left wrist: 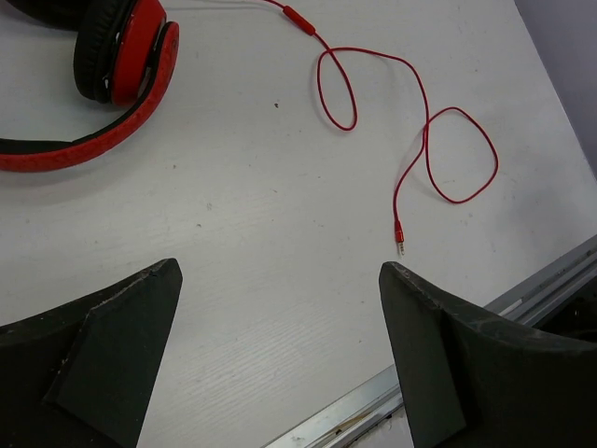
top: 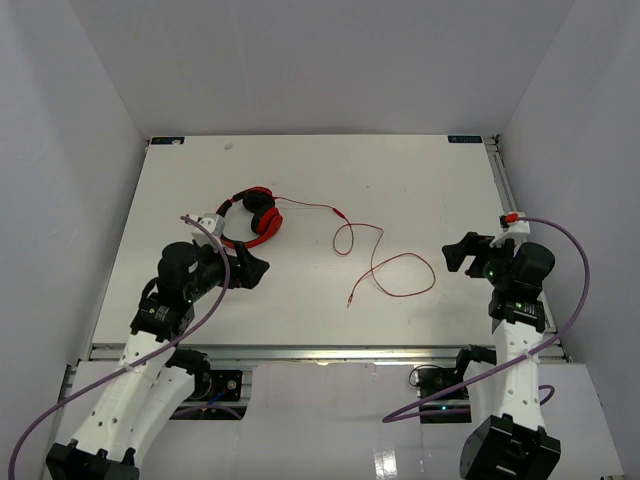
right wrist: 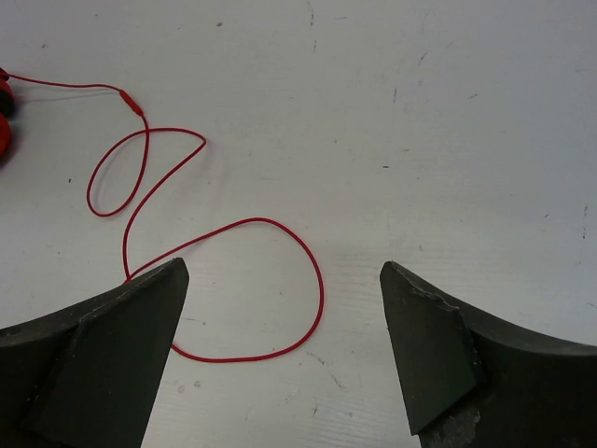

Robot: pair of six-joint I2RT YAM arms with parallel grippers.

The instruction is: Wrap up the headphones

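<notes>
The red headphones (top: 257, 217) with black ear pads lie folded on the white table, left of centre. Their thin red cable (top: 381, 237) runs right in loose loops and ends in a plug (top: 349, 303). My left gripper (top: 255, 268) is open and empty, just in front of the headphones. In the left wrist view the gripper (left wrist: 280, 271) hovers over bare table, with the headphones (left wrist: 121, 47), the cable (left wrist: 427, 121) and the plug (left wrist: 399, 245) beyond it. My right gripper (top: 462, 252) is open and empty, right of the cable. In the right wrist view a cable loop (right wrist: 322, 280) shows on the table beyond the gripper.
A metal rail (top: 300, 350) runs along the table's near edge and also shows in the left wrist view (left wrist: 448, 345). White walls enclose the table on the left, back and right. Purple robot cables (top: 570, 300) hang by both arms.
</notes>
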